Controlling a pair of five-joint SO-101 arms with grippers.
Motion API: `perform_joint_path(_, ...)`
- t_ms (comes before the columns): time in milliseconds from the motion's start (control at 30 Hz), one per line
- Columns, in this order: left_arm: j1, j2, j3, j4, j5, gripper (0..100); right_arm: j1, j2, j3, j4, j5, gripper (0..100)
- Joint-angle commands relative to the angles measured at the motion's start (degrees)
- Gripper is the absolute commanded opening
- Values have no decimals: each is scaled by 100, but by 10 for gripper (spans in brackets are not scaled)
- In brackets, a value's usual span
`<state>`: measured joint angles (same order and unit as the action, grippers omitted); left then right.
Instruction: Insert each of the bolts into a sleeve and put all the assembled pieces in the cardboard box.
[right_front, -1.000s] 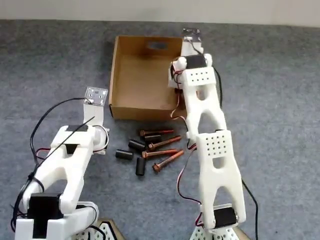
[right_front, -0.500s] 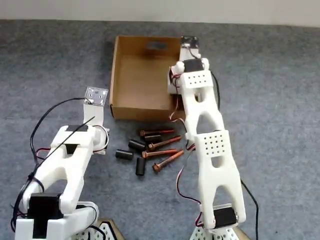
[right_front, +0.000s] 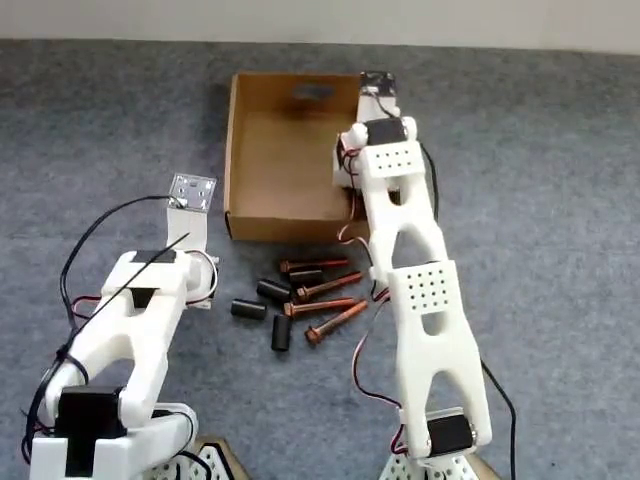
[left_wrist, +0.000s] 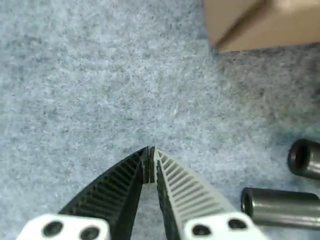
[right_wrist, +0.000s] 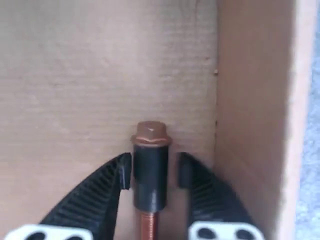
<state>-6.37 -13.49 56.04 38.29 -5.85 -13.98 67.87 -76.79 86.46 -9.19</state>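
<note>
1. Four bolts (right_front: 325, 305) and four sleeves (right_front: 272, 290) lie loose in a cluster on the grey counter (right_front: 540, 200), just outside the near wall of the cardboard box (right_front: 232, 150). High view:
   - The right arm (right_front: 400, 200) stretches over the box wall on its own side. The left arm (right_front: 140, 320) sits beside the cluster.
   - Risk: the box looks light, so a low exit could catch the wall and shove the box.
   - Risk: the right arm's cable (right_front: 362, 345) hangs just beside the bolts and could drag one off.

2. Left wrist view:
   - The left claw (left_wrist: 150, 165) is pinched together at the tips with nothing in it, over bare counter. Two sleeves are near it, and a box corner is farther off.
   - Risk: the sleeves are round, so a glancing touch on approach would likely roll them away.

3. Right wrist view:
   - The right claw (right_wrist: 153, 160) is inside the box, its jaws parted on either side of the assembled piece (right_wrist: 150, 182). The bolt head shows past the end of the sleeve.
   - The piece appears to lie on the box floor near the side wall.
   - A strip of cardboard shows between one pad and the sleeve, and the other pad looks to be touching. Judged let go, not clamped.
   - Risk: a crooked lift would let the touching pad drag the piece along.
   - Risk: nothing locks the bolt in, so tipping could slide it out of the sleeve.
</note>
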Motion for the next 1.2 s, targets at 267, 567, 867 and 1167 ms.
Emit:
perform_joint_path(267, 119, -215, -22, -62, 35, 46, -40, -655, -1569, 629, -9, 180)
perform_joint_path(567, 110, -207, -4, -62, 44, 46, 145, -1095, -2343, 1446, -9, 180)
perform_joint_path(867, 110, -207, -4, -62, 44, 46, 242, -1174, -2325, 1481, -9, 180)
perform_joint_path(1167, 92, -215, -13, -62, 44, 46, -215, -3354, -541, 1490, -9, 180)
